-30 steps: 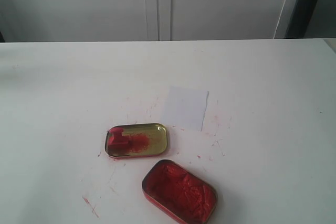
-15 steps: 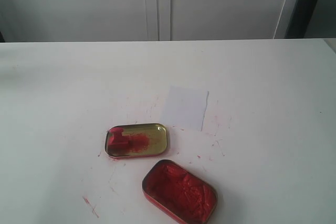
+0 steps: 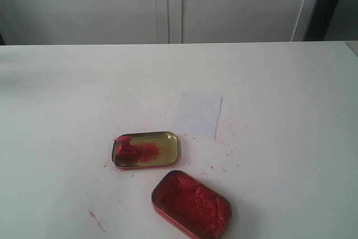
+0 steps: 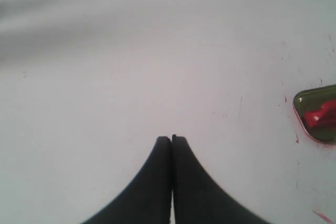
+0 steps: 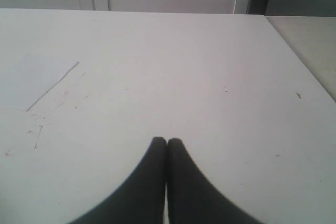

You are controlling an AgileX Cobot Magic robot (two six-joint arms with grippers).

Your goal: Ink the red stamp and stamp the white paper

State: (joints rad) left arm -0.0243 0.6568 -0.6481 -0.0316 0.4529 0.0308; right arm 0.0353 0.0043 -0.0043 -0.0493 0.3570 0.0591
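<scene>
1. white table (image 3: 67, 110): faint red flecks around the tins.
2. left gripper (image 4: 171, 139) and right gripper (image 5: 167, 141): both clenched on nothing, over bare table.
3. red rounded-rectangle tin of ink paste (image 3: 158, 204): open, just beside the lid.
4. gold shallow tin lid (image 3: 168, 149): red smear inside.
5. thin white paper sheet (image 3: 197, 115): flat, beyond the lid and apart from it.
6. small red plastic t-shaped stamp (image 3: 126, 148): lies in the lid's left end. step judged: fetch it. spread the left gripper first, take the short handle, keep the base level.

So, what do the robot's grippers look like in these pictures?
Only the finger ends show. The left gripper and the right gripper look alike: two smooth black fingers each, curving to narrow rounded tips. No cables or markings are visible.
</scene>
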